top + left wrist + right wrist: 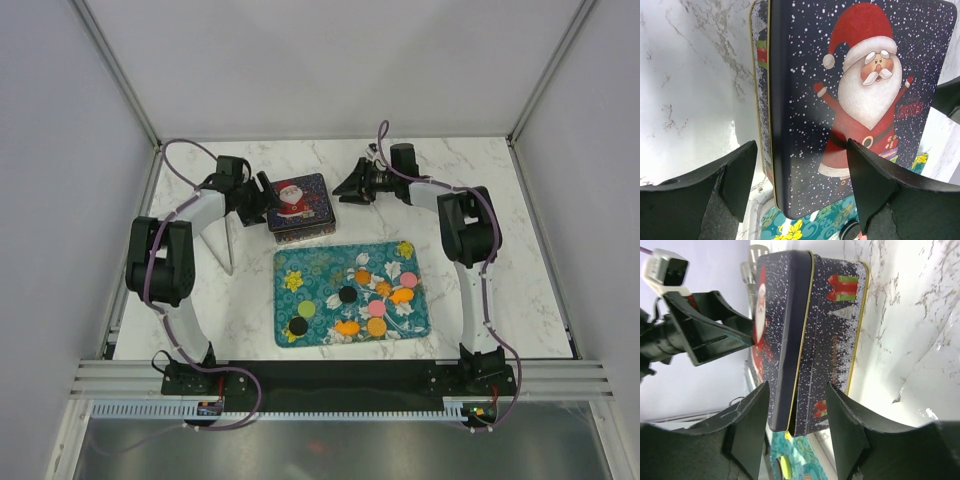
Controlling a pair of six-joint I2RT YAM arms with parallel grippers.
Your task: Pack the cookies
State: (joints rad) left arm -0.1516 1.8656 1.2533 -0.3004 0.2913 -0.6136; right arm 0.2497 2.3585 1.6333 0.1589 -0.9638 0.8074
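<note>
The cookies are small flat discs, orange, pink, green and black, lying on a teal flowered tray in the middle of the table. Behind the tray sits a dark Santa tin, its lid on, with a thin gap at one corner above the base. My left gripper is at the tin's left edge; in its wrist view the left gripper is open, one finger beside the tin and one over the lid. My right gripper stands off the tin's right side, the right gripper open.
White enclosure walls ring the marble table. The tin's front edge sits just behind the tray's back rim. A green cookie shows on the tray below the right gripper's fingers.
</note>
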